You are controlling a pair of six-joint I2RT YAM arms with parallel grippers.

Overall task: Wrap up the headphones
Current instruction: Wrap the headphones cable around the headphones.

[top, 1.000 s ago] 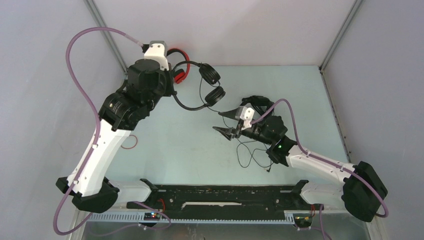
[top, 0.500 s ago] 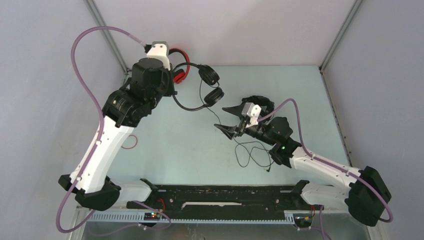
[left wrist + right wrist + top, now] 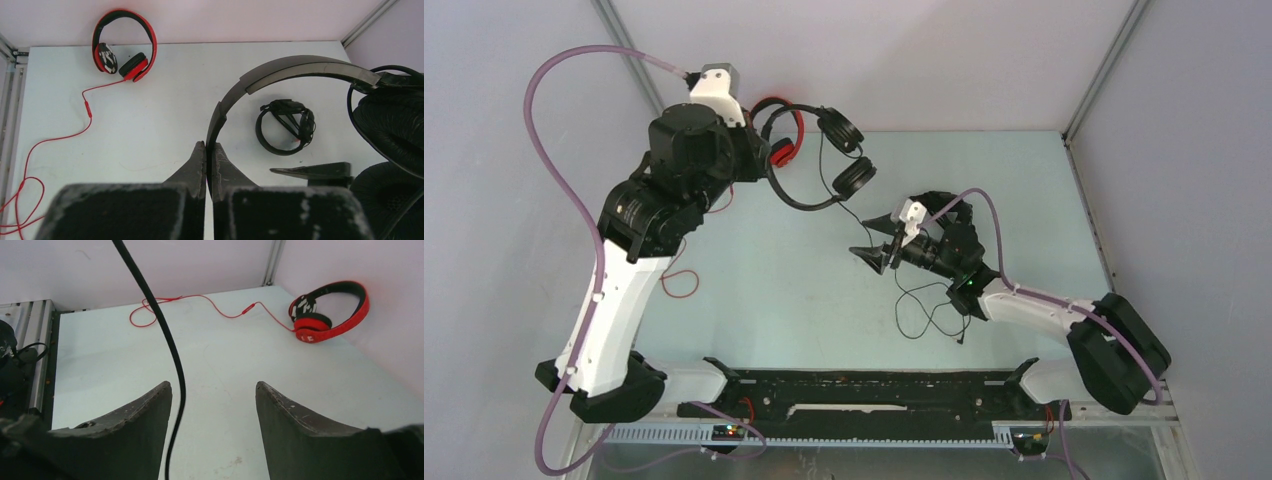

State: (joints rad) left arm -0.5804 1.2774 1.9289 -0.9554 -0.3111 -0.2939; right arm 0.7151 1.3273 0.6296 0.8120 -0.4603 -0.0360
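The left arm (image 3: 624, 290) has swung up and leftward; the right arm (image 3: 1034, 305) has drawn in. The right gripper (image 3: 214, 390) stands open and empty, a black cable (image 3: 172, 355) hanging between its fingers; the left gripper (image 3: 206, 146) is clamped on a raised black headset (image 3: 300, 70) by its band. The red headset (image 3: 134, 67) lies by the far wall (image 3: 904, 60).

Overhead camera is looking down from behind the arm bases (image 3: 604, 385), taking in the whole table (image 3: 764, 290). Left wrist is gazing down from higher up, right wrist is skimming low; both are catching the red headphones (image 3: 132, 66).
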